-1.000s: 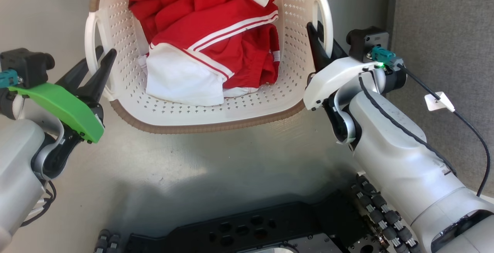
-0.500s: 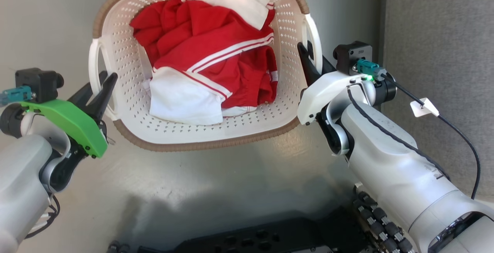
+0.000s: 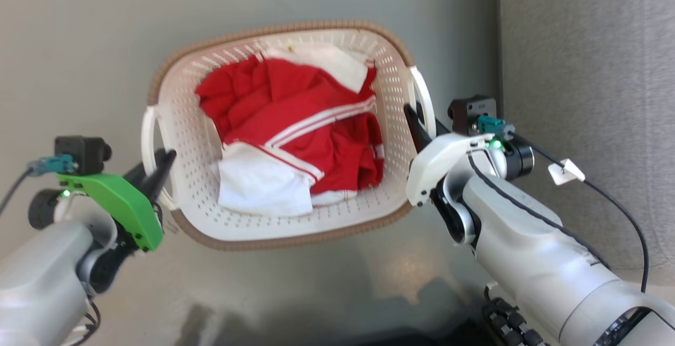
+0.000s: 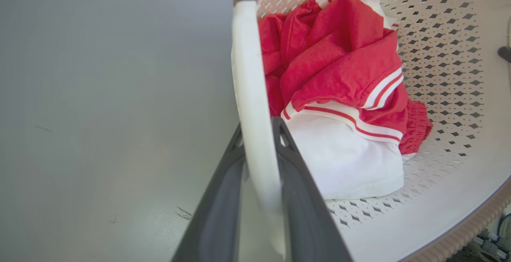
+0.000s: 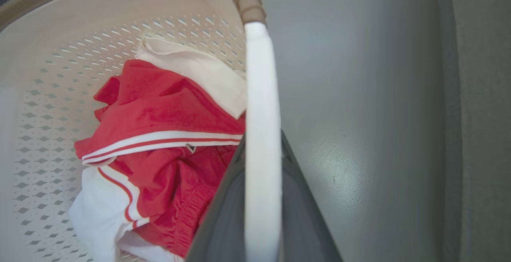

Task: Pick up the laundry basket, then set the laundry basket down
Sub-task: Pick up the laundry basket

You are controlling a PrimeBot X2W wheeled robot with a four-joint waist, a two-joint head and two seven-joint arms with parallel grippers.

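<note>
The left gripper is clamped on the left handle of the laundry basket. The right gripper is clamped on the right handle. The basket, holding red and white clothes, sits tilted between both arms above a grey floor. The grasp looks done and the basket seems lifted. Setting it down remains.
</note>
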